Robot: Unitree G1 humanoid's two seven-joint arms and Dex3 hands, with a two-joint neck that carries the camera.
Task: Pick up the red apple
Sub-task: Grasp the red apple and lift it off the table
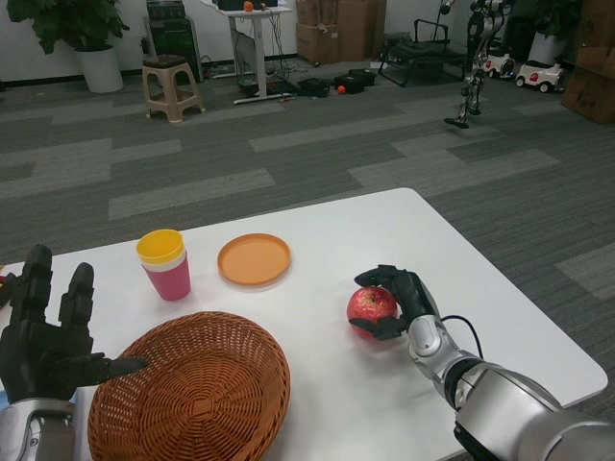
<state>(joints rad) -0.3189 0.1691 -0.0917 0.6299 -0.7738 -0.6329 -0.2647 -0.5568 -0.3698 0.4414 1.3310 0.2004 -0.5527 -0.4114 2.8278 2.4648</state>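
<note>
One glossy red apple, speckled yellow, gripped by the right hand on the table.

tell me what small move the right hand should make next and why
Probably lift straight up a little. The right hand already has its fingers curled over the top and under the side of the apple, which still sits on the table.

red apple | glossy, pale speckles, faint yellowish patch on top | upright on white worktop, right of centre | black fingers of right hand wrapped around its right side
</note>
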